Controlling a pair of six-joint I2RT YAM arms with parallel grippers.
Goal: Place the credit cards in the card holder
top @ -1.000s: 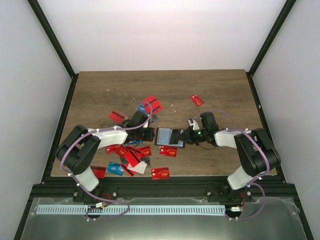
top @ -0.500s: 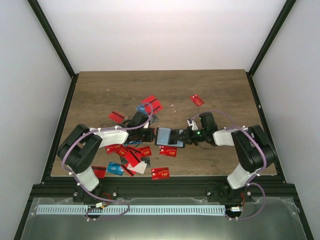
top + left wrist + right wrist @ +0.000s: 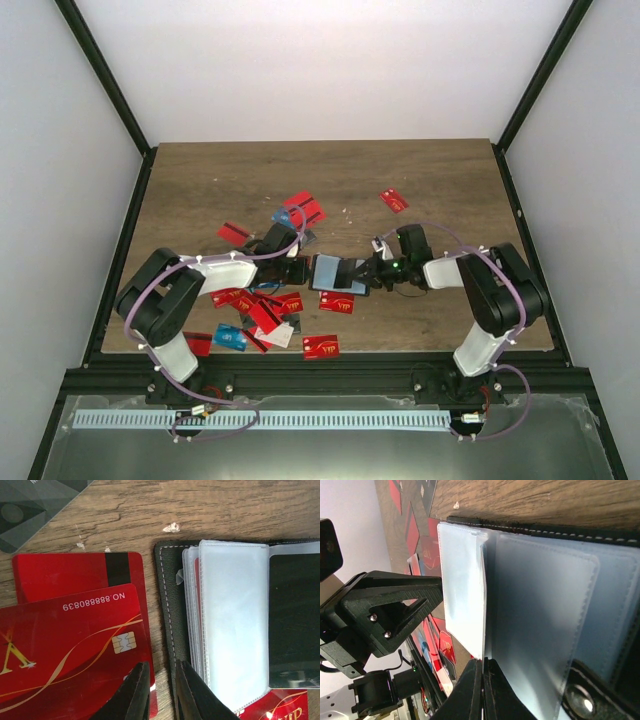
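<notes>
At mid-frame overhead, the card holder lies open on the table, the right end effector clenched on one clear sleeve. Lower down, the left end effector straddles its stitched edge, jaws narrow; gripping or not, I cannot tell. Danger: a tug slips the sleeve free or skids the holder onto the red credit cards beside it

2 arms: black joints, white links | cables: purple (looped) | fingers: black, tapered
</notes>
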